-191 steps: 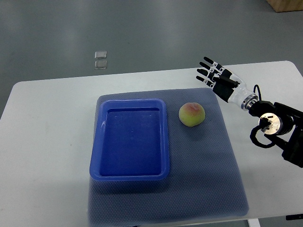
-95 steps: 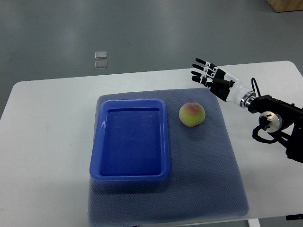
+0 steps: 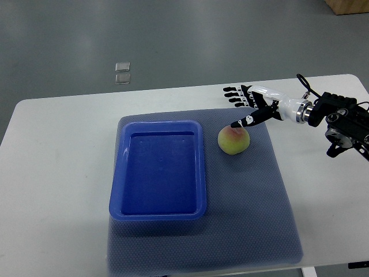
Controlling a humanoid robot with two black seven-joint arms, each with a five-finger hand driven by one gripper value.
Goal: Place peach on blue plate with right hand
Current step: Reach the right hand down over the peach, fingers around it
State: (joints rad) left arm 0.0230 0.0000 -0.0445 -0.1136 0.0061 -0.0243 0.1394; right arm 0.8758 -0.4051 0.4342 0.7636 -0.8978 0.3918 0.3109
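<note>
A white surface (image 3: 57, 150) carries everything, with a dark grey mat (image 3: 253, 202) spread over its middle. On the mat's nine o'clock half sits the blue plate (image 3: 118, 190), really a deep rectangular tray, with nothing in it. Just beside its three o'clock rim, apart from it, the peach (image 3: 233, 140) rests on the mat, pink blush up. The right hand (image 3: 247, 105) reaches in from three o'clock and hovers at the peach's one o'clock; its fingers (image 3: 230, 96) are spread wide and grip nothing, and the thumb points down toward the fruit's top, close enough that I can't tell whether it touches. The left arm is nowhere to be seen.

To my eye the reach is nearly done and the grasp is not yet made. It would go best if the hand comes down centred over the peach, fingers and thumb closing on opposite sides, gently, since a round fruit can roll off toward nine o'clock if nudged from one side
</note>
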